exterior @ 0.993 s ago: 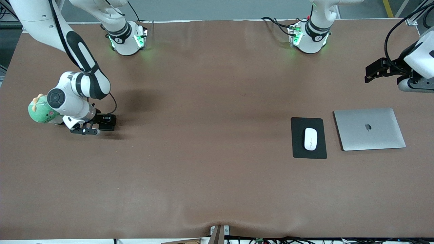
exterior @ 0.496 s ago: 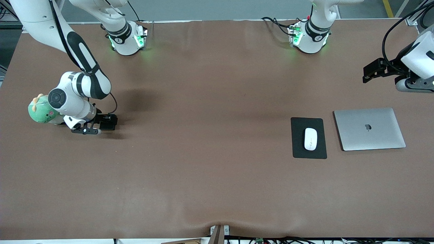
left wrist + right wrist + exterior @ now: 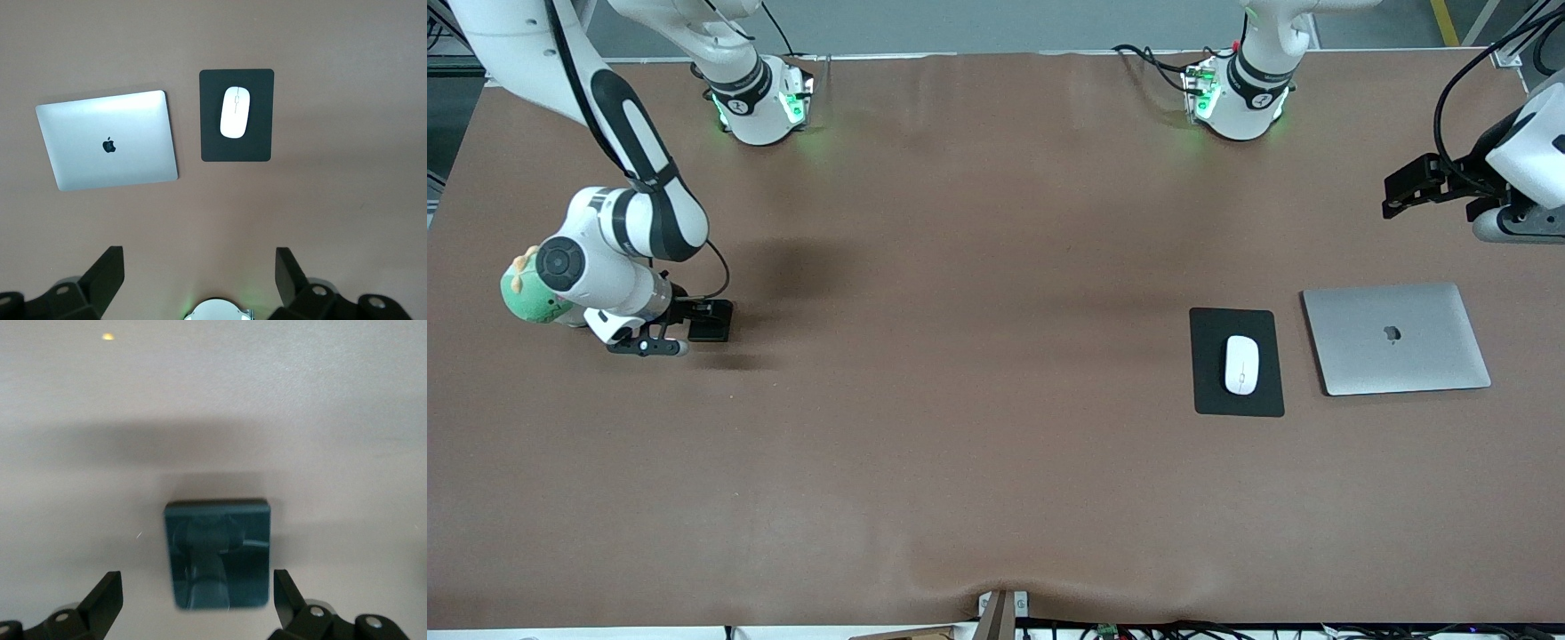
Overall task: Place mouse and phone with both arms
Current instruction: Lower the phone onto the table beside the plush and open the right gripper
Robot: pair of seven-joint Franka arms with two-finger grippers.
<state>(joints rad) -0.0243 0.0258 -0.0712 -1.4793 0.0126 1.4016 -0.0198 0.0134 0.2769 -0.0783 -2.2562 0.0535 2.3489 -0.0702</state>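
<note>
The phone [image 3: 217,553], a small black slab, lies flat on the table under my right gripper [image 3: 197,581]. The gripper is open, with one finger on each side of the phone and neither pressing on it. In the front view my right gripper [image 3: 647,345] is low over the table near the right arm's end, and the hand hides only part of the phone. The white mouse [image 3: 1241,364] lies on the black mouse pad [image 3: 1209,391]. It also shows in the left wrist view [image 3: 234,112]. My left gripper [image 3: 1516,222] is open and empty, up over the left arm's end of the table [image 3: 200,257].
A closed silver laptop [image 3: 1396,338] lies beside the mouse pad toward the left arm's end. It also shows in the left wrist view [image 3: 127,160]. A green plush toy [image 3: 525,298] sits right beside my right arm's wrist. The table edge is well away from both hands.
My right arm has shifted slightly toward the right arm's end of the table, with the gripper staying low over the phone. My left hand wobbled and came back.
</note>
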